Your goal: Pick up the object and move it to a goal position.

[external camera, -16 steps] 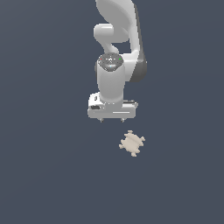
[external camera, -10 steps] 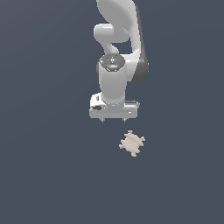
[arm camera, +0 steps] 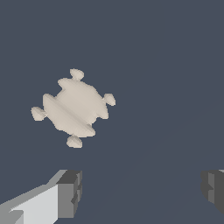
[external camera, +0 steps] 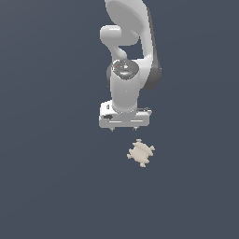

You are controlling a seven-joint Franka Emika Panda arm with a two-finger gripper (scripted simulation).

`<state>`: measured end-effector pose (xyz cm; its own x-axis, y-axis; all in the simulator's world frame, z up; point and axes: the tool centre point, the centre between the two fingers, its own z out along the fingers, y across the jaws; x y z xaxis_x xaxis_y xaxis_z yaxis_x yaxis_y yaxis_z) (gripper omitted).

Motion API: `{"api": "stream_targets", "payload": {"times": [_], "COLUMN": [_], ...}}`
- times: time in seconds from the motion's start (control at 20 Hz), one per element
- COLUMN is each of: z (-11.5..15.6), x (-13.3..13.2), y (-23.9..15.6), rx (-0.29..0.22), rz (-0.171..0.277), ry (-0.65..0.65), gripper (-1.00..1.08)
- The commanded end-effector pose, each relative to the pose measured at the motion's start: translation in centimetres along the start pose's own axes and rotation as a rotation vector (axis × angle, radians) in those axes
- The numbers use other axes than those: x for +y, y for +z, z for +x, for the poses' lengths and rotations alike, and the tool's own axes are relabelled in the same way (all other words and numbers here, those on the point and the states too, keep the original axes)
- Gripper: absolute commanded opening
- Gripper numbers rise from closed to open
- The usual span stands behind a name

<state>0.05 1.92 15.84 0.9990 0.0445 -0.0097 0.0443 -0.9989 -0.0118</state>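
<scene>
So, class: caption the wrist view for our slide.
Open gripper above a dark floor, beige turtle-like object lying apart from the fingers.
</scene>
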Motion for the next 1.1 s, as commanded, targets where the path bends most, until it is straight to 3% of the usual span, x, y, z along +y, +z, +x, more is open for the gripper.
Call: {"api": "stream_targets", "payload": {"times": [0.0,0.3,0.75,1.05], "z": [0.0,0.1,-0.1,-0.2], "x": [-0.5,-2.5,-6.8,-8.6], "y": [0.5,2.5,6.8,8.6], "rx": [-0.008,-0.038,-0.108,-0.14], "rz": [-0.014,-0.069,-0.18,-0.224], "ry": [-0.045,-0.232,-0.634,-0.804], "gripper": [1.08,1.08,1.08,1.08]}}
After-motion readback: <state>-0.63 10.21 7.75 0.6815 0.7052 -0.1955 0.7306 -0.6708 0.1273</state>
